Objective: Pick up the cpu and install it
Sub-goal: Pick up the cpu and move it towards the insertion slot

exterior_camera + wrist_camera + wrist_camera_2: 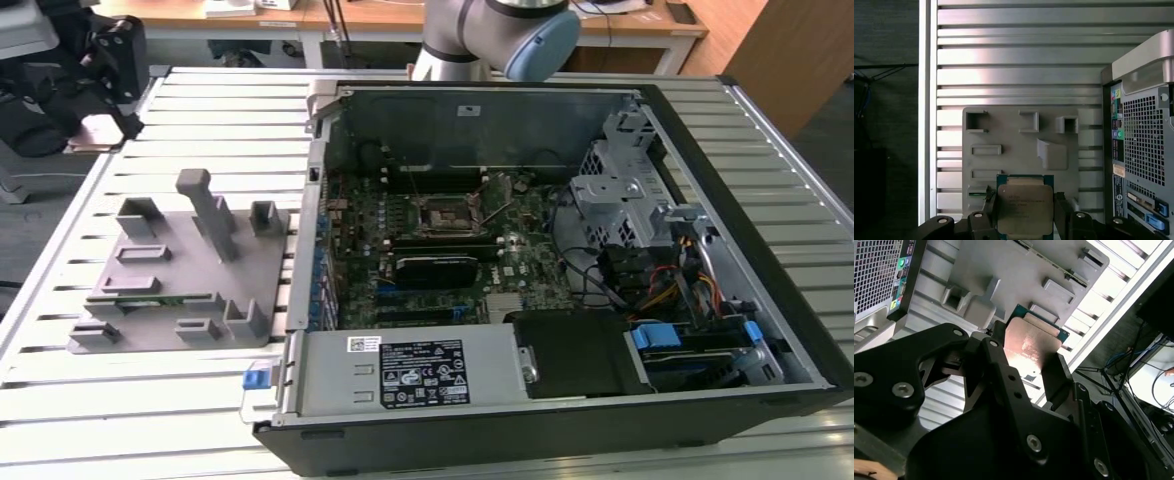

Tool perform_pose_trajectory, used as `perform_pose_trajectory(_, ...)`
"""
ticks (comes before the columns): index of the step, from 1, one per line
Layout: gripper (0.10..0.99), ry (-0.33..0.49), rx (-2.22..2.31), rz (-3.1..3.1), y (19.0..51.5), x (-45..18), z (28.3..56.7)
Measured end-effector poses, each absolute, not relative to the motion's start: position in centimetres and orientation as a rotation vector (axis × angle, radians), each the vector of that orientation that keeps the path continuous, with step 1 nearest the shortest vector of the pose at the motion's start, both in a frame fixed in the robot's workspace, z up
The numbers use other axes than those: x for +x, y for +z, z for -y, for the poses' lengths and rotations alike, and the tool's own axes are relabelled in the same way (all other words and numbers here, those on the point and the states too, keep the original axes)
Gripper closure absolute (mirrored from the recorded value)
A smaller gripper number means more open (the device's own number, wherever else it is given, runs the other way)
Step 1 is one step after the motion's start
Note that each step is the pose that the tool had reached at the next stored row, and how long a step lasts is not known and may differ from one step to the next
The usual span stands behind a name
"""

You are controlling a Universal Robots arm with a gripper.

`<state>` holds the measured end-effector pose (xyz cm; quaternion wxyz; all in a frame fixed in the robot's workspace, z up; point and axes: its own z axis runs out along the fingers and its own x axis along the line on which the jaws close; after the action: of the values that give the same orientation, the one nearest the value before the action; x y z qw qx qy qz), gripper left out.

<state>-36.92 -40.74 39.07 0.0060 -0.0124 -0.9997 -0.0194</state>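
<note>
My gripper (1029, 352) points down, its jaws pinching the cpu (1024, 207) by two sides, up over the grey block (1019, 140) on the striped metal table (1019, 50), beside the computer case (1144, 150).

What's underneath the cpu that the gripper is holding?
The grey fixture block lies below the cpu, on the slatted table. The cpu, clamped in the gripper, covers part of the block, so what sits there can't be seen.
</note>
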Motion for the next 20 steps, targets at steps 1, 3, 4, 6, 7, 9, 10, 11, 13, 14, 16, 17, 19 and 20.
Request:
perform_pose_trajectory(1, 0.545, -0.061, -0.039, 3.129, 39.1, -36.7, 40.7)
perform_pose_trajectory(3, 0.545, -0.061, -0.039, 3.129, 39.1, -36.3, 40.7)
perform_pose_trajectory(4, 0.545, -0.061, -0.039, 3.129, 39.1, -36.1, 40.7)
perform_pose_trajectory(6, 0.545, -0.061, -0.039, 3.129, 39.1, -35.7, 40.7)
perform_pose_trajectory(7, 0.545, -0.061, -0.039, 3.129, 39.1, -35.5, 40.7)
perform_pose_trajectory(9, 0.545, -0.061, -0.039, 3.129, 39.1, -35.1, 40.7)
perform_pose_trajectory(10, 0.545, -0.061, -0.039, 3.129, 39.1, -34.6, 40.7)
perform_pose_trajectory(11, 0.545, -0.061, -0.039, 3.129, 39.1, -34.3, 40.7)
perform_pose_trajectory(13, 0.545, -0.061, -0.039, 3.129, 39.1, -33.9, 40.7)
perform_pose_trajectory(14, 0.545, -0.061, -0.039, 3.129, 39.1, -33.6, 40.7)
perform_pose_trajectory(16, 0.545, -0.061, -0.039, 3.129, 39.1, -33.1, 40.7)
perform_pose_trajectory(17, 0.545, -0.061, -0.039, 3.129, 39.1, -32.8, 40.7)
perform_pose_trajectory(19, 0.545, -0.061, -0.039, 3.129, 39.1, -32.3, 40.7)
perform_pose_trajectory(20, 0.545, -0.061, -0.039, 3.128, 39.1, -32.0, 40.7)
